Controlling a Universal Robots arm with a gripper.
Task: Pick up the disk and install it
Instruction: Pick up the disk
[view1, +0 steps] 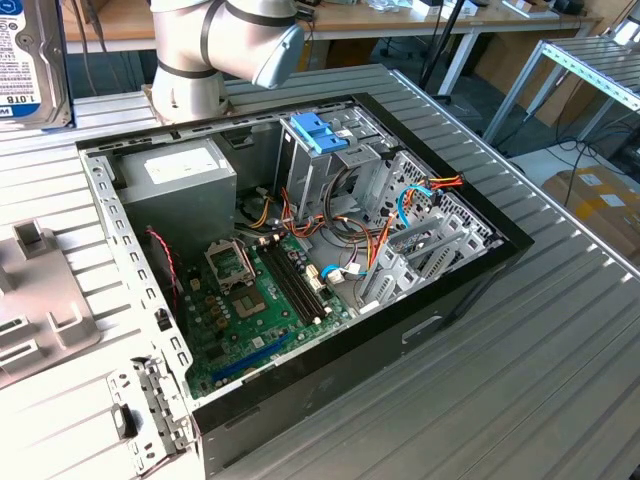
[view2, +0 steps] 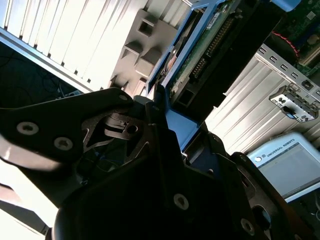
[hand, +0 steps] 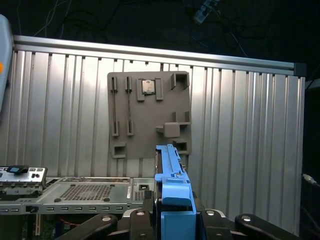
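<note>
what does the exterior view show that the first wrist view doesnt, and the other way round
Exterior view: the motherboard, power supply and blue bracket inside the open computer case. First wrist view: the gripper shut on the disk, seen edge-on. Both: the disk, the grey holder plate, the case and the ribbed table.

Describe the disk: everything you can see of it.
The disk is a flat, dark drive framed by light-blue plastic rails with an end tab. The second wrist view shows its underside: a green circuit board and a connector row. The gripper clamps the tab end, so the disk juts out edge-on in the air over the grey fixture plate. Nothing else visibly touches it.
</note>
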